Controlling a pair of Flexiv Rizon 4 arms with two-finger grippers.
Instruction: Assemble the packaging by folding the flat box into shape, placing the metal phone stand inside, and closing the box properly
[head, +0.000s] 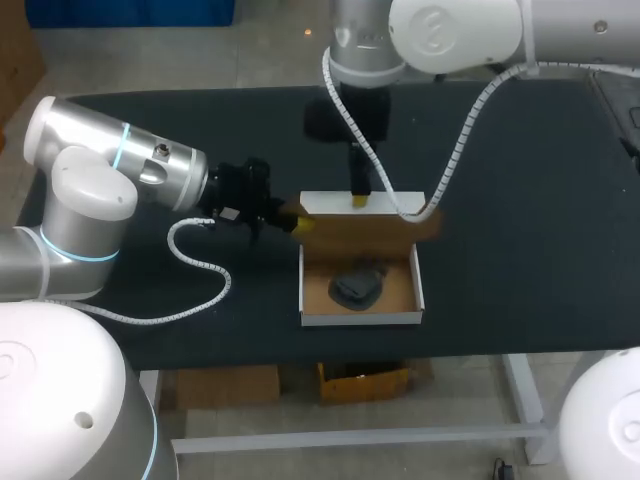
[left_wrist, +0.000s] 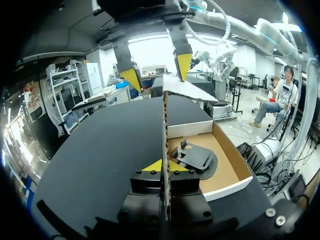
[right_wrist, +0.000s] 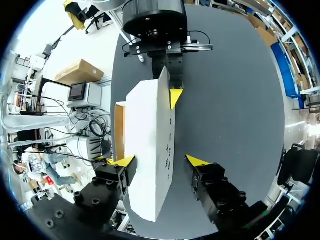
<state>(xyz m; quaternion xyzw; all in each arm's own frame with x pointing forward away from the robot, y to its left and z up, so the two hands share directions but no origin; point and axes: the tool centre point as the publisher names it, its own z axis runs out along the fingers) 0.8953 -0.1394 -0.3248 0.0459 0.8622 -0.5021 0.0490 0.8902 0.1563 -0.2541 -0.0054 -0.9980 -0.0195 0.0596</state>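
Lid (left_wrist: 165, 150) edge-on; stand (left_wrist: 197, 157) inside box (left_wrist: 235, 172)

This is a robotics lab. Two large silver-and-white robot arms, the left arm (head: 110, 175) with a lit blue ring at one joint and the right arm (head: 450, 35), reach over a plain black table (head: 540, 230) on white metal legs. A cable (head: 200, 290) in white spiral wrap hangs loose from each arm. On the tabletop between the arms sits a small cardboard box (head: 360, 319) with a dark metal phone stand (head: 358, 287) lying inside, laid out like a work sample on a test bench.
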